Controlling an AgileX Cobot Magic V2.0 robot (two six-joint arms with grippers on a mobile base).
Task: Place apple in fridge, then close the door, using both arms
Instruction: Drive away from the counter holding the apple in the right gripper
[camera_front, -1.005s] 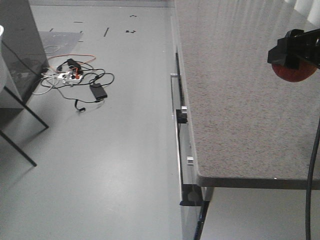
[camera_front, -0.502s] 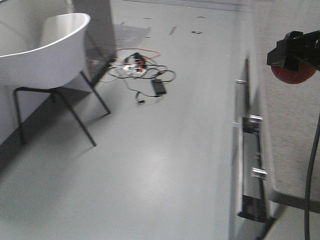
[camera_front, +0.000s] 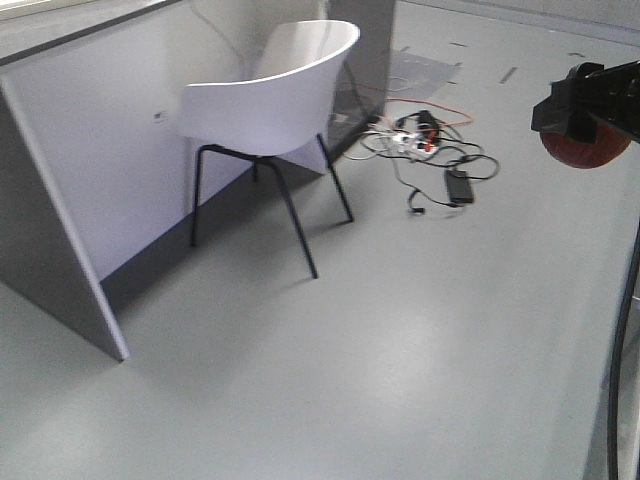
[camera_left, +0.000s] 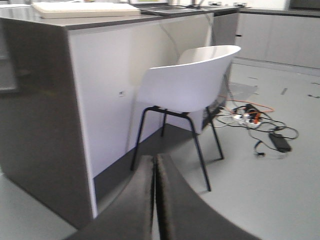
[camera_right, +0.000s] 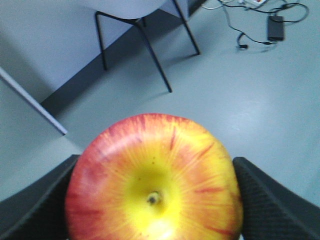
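The red apple (camera_right: 154, 180) with a yellow patch round its stem fills the right wrist view, clamped between the two black fingers (camera_right: 272, 200) of my right gripper (camera_right: 155, 200), which is shut on it. In the front view the same apple (camera_front: 583, 150) hangs under the right gripper (camera_front: 588, 120) at the upper right edge, high above the floor. My left gripper (camera_left: 154, 165) is shut, its two dark fingers pressed together with nothing between them. The fridge and its door are out of view.
A white chair (camera_front: 275, 100) on black legs stands against a white-sided counter (camera_front: 90, 150) with a dark end panel (camera_left: 40, 125). A tangle of cables with a power strip (camera_front: 420, 140) and a black adapter (camera_front: 460, 185) lies on the grey floor.
The whole view has swung left: the speckled counter with drawers has left the frame and the white chair and white-sided counter have come in. The right gripper still holds the apple.
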